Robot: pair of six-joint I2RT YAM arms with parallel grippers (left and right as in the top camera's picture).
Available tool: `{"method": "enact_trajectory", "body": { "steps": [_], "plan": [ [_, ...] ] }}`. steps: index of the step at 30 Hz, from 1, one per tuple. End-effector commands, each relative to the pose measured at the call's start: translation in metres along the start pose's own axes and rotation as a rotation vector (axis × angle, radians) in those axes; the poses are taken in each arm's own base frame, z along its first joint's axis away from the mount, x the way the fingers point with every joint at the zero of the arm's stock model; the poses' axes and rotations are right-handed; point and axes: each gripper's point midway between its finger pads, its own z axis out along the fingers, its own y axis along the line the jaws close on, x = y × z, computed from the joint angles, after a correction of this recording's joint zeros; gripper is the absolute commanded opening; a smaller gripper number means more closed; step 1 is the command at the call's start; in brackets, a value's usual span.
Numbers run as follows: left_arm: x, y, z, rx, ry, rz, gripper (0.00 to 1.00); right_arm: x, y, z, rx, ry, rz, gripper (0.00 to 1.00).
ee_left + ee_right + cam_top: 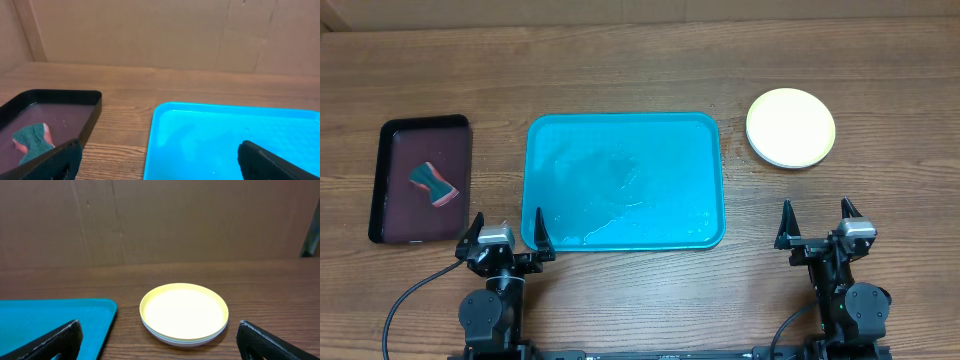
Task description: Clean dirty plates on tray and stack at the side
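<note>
Tabletop (620,60) carrying the blue tray (620,180) at centre frame, bare of plates, its floor glistening wet. Plates (790,127), upper right of the overhead frame, sit stacked beside the tray, the yellow-green one on top. They appear light, stiff and probably slick, so the raised rim offers the best pinch point. Left tool (506,218) and right tool (817,210), along the bottom edge, both stand open and empty.

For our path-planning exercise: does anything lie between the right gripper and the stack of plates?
Nothing visible does. Only bare wooden table separates the open right gripper from the stack of plates; the turquoise tray lies off to the left of that line.
</note>
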Motion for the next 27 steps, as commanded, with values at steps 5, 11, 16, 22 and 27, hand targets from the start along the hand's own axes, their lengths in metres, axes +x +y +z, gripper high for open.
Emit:
{"method": "enact_trajectory", "body": {
  "steps": [5, 11, 16, 22, 27],
  "plan": [
    [-0.0003, -0.0009, -0.0003, 0.002, -0.008, -0.009, 1.0, 0.002, -0.0006, 0.0001, 0.001, -0.003, -0.05, 1.0],
    [-0.0003, -0.0009, -0.0003, 0.002, -0.008, -0.009, 1.0, 0.0014, -0.0002, 0.0001, -0.001, -0.005, -0.024, 1.0],
    [-0.0003, -0.0009, -0.0003, 0.002, -0.008, -0.009, 1.0, 0.0013, -0.0001, 0.0001, -0.002, -0.006, -0.024, 1.0],
    [-0.0003, -0.0009, -0.0003, 0.002, -0.008, -0.009, 0.99, 0.0013, -0.0001, 0.0001, -0.002, -0.006, -0.024, 1.0],
    [-0.0003, -0.0009, -0.0003, 0.002, -0.008, -0.009, 1.0, 0.0013, -0.0001, 0.0001, -0.002, -0.006, -0.024, 1.0]
  ]
}}
